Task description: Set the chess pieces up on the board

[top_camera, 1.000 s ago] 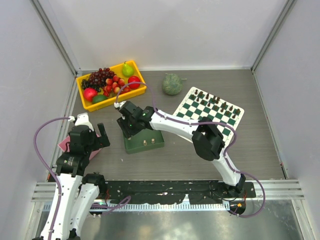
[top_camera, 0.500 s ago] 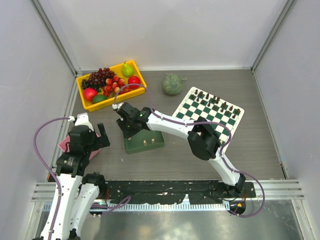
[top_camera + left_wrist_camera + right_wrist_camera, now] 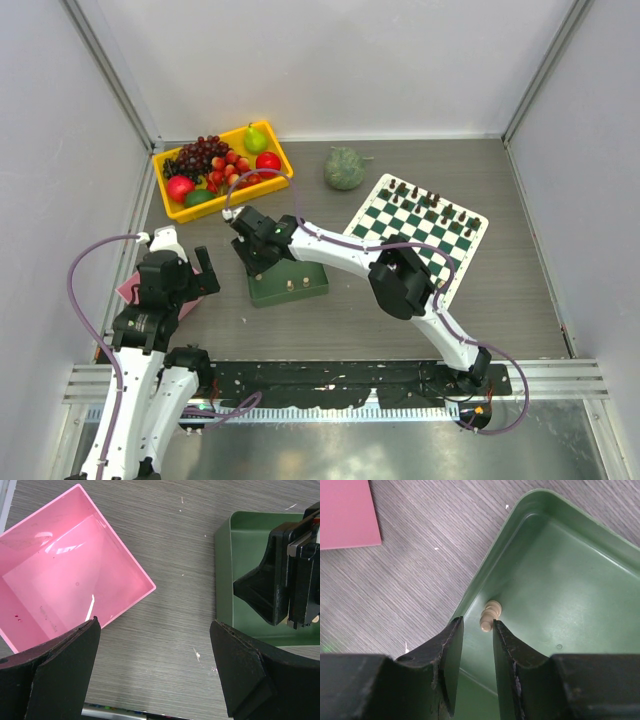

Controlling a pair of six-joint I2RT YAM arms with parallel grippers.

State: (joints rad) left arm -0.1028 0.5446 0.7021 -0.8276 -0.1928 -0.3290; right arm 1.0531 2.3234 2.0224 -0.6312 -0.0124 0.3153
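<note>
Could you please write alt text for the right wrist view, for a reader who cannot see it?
The right gripper, its fingers slightly apart, points at a small cream chess piece by the inner wall of a green tray, near its corner. The tray sits on a grey wood-grain table; part of a pink container shows at upper left.

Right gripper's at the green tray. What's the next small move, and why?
Probably ease the right gripper a little lower and forward so it straddles the cream chess piece before closing. The piece stands upright against the wall of the green tray, just beyond the tips and not yet between them. The jaws stand slightly apart, seemingly wide enough to take it.
</note>
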